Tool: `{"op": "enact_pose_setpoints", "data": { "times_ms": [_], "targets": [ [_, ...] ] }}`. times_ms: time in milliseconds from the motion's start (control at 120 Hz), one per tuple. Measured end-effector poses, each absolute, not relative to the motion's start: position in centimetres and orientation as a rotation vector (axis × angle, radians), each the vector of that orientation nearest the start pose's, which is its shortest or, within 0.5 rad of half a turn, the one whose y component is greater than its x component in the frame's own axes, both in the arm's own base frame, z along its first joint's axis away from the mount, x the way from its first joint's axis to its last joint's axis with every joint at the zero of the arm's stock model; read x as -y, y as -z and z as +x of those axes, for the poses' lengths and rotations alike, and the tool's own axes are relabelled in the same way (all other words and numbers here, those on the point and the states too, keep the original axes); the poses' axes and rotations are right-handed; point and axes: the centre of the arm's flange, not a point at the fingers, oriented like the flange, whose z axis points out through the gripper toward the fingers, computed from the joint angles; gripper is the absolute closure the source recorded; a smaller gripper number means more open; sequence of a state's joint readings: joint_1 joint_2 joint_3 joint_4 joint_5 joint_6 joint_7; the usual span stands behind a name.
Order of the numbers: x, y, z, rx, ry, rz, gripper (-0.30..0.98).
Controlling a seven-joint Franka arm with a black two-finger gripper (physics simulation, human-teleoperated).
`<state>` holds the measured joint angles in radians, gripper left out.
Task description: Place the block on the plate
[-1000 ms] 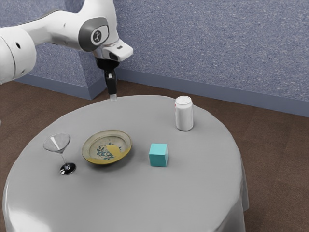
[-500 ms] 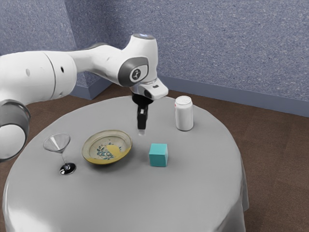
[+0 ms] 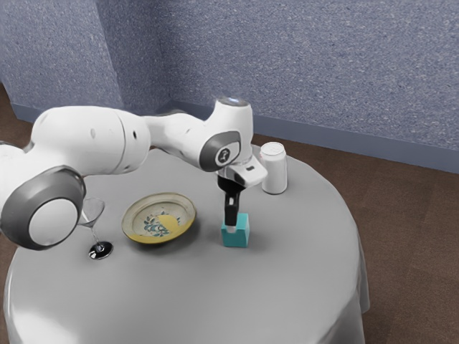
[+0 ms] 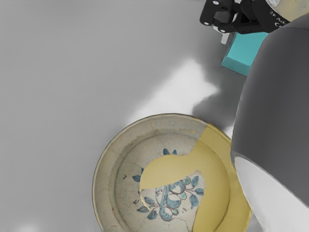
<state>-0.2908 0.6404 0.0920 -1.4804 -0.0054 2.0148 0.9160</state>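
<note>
In the exterior view my gripper [image 3: 231,228] points down at the teal block [image 3: 236,235], its near finger in front of the block's upper part. In the wrist view the gripper [image 4: 241,23] has one finger [image 4: 224,38] beside the block [image 4: 242,52], with a small gap between them; the far finger is hidden. The gripper is open. The block rests on the table, apart from the patterned plate [image 3: 159,218], which lies toward the exterior view's left. Nothing is on the plate [image 4: 171,186].
A white can [image 3: 273,169] stands behind the block, near the round table's far edge. Beside the plate, at the exterior view's left, a martini glass [image 3: 100,249] stands partly behind the arm. Grey cloth covers the table [image 3: 179,301].
My hand has swung toward the exterior view's right and come down from above the table's far side to the block. Block, plate, can and glass have kept their places.
</note>
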Motion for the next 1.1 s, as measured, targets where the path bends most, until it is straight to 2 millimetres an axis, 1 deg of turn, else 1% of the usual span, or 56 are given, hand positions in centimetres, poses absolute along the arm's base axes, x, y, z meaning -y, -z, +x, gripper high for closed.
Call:
{"op": "enact_pose_setpoints", "data": {
  "times_ms": [67,200,275,433,483,558,592,617,667,733,800,933,1000,1100],
  "targets": [
    [15.0,-29.1,68.7,-1.676,-0.165,-2.623,0.0],
    [15.3,-28.1,68.9,-1.685,-0.152,-2.616,0.0],
    [15.4,-26.9,69.0,-1.687,-0.157,-2.616,0.0],
    [15.2,-25.6,69.1,-1.681,-0.156,-2.627,0.0],
    [15.2,-25.5,69.1,-1.678,-0.15,-2.633,0.06],
    [15.2,-25.7,69.2,-1.675,-0.14,-2.637,0.25],
    [15.2,-25.7,69.2,-1.673,-0.136,-2.638,0.31],
    [15.2,-25.7,69.2,-1.672,-0.133,-2.638,0.33],
    [15.1,-25.8,69.3,-1.668,-0.129,-2.638,0.34],
    [14.9,-26.2,69.4,-1.662,-0.116,-2.638,0.35],
    [14.7,-27.3,69.4,-1.656,-0.097,-2.638,0.35],
    [14.3,-31.3,68.9,-1.643,-0.053,-2.642,0.36],
    [13.4,-33.0,67.8,-1.632,-0.057,-2.656,0.35],
    [10.6,-34.5,66.2,-1.589,-0.08,-2.695,0.35]
  ]
}}
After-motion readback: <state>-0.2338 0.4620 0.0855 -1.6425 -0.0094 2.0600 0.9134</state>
